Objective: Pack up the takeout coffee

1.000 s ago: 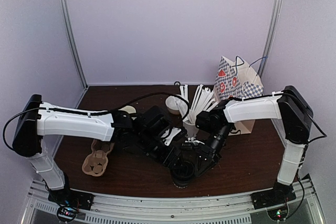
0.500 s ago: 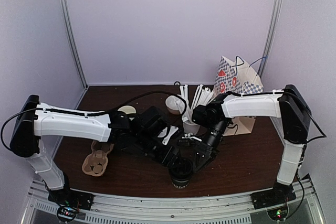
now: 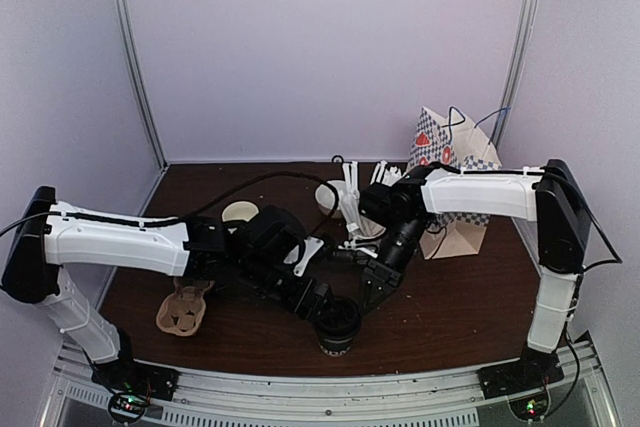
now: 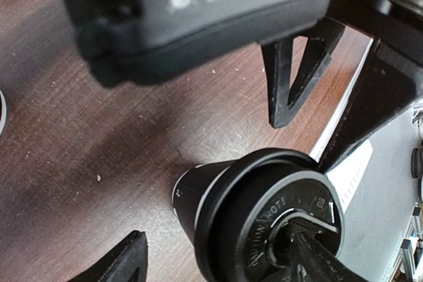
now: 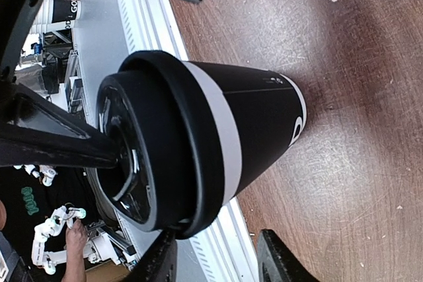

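Centrally, tapered paper cup (image 5: 258, 123), round lid (image 4: 258, 229)

A robot test cell in a lab is shown. A small table (image 3: 480, 287) is enclosed by plain walls (image 3: 320, 47) and metal posts (image 3: 135, 57). The left arm (image 3: 120, 237) and right arm (image 3: 490, 192) are bolted to a metal rail (image 3: 300, 387) at its edge. Café props are laid out: a bag (image 3: 455, 162), a carrier (image 3: 182, 309) and stirrers (image 3: 355, 187).
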Tool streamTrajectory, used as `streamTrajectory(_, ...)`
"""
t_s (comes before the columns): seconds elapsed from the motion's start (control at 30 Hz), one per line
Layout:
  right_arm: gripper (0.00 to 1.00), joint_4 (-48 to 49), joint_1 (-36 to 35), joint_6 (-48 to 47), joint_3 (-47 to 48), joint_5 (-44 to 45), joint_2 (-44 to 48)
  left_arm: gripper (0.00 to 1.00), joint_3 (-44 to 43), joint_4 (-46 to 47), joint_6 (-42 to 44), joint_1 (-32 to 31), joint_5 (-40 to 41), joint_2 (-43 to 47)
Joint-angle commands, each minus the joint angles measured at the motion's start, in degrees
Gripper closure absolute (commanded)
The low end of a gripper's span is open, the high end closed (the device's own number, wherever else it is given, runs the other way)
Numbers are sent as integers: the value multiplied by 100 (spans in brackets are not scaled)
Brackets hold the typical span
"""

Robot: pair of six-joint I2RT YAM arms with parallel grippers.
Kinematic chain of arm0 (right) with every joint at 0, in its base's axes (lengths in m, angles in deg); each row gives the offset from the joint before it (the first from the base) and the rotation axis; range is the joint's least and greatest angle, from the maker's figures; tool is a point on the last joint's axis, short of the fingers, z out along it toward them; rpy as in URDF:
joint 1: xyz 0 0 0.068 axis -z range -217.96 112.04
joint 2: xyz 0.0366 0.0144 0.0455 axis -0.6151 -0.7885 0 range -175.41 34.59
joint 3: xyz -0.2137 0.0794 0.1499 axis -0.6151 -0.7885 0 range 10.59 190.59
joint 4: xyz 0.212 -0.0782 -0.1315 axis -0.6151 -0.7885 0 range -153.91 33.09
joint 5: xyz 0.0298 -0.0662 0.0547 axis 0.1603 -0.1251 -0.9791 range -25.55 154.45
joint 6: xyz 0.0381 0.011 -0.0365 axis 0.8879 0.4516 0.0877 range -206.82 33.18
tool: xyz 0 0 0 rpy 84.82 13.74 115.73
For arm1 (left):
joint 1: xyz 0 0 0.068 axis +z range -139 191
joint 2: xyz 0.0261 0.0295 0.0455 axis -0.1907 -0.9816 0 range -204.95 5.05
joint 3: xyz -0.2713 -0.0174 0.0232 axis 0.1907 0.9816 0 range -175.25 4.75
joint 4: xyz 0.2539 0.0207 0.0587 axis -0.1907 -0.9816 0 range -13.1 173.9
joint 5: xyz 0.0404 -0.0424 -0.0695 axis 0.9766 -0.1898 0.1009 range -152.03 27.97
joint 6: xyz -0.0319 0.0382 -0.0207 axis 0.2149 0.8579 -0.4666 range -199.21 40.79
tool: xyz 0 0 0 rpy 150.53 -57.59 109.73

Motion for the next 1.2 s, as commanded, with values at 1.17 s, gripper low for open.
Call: streamTrajectory(1.17, 49, 473, -84, -49, -890, -1017, 371, 28, 274, 664, 210, -14, 126, 31)
